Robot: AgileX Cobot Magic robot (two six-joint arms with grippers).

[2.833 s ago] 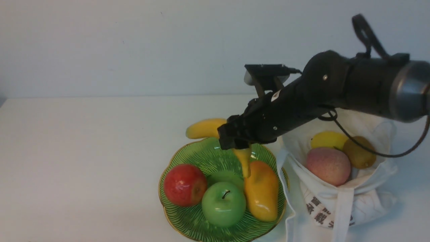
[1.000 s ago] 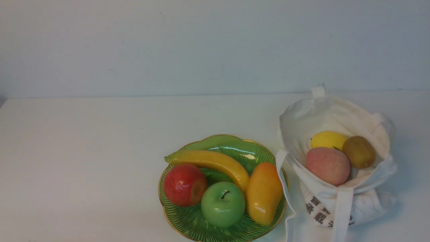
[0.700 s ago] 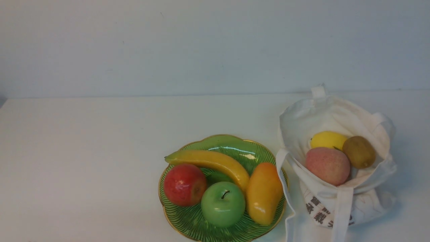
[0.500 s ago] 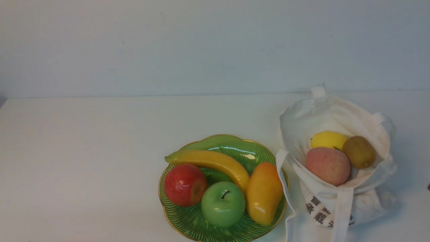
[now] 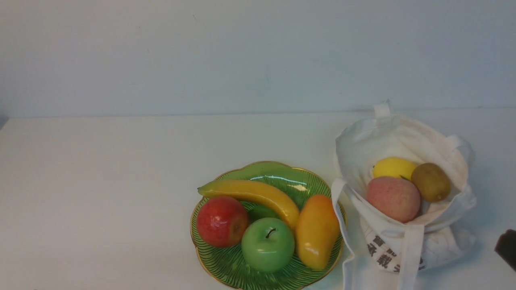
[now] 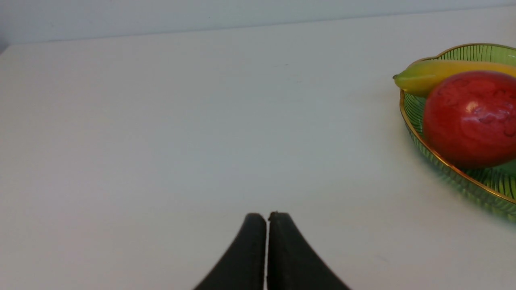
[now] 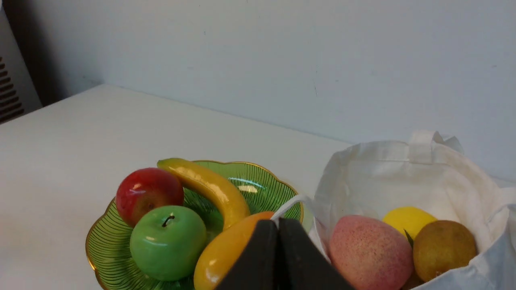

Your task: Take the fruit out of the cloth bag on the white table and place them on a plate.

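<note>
Both sets of jaws are pressed together with nothing in them. Your left gripper (image 6: 267, 217) sits over the white table (image 5: 100, 181), and your right gripper (image 7: 277, 223) hangs near the cloth bag (image 5: 403, 133). You've got the banana (image 5: 258, 197) lying on the plate (image 5: 278, 172) with a red apple (image 5: 221, 221), green apple (image 5: 268, 245) and mango (image 5: 316, 231). The lemon (image 5: 393, 167), kiwi (image 5: 431, 182) and peach sit bunched together inside the bag.

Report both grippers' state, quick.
Left gripper: closed, holding nothing.
Right gripper: closed, holding nothing.
</note>
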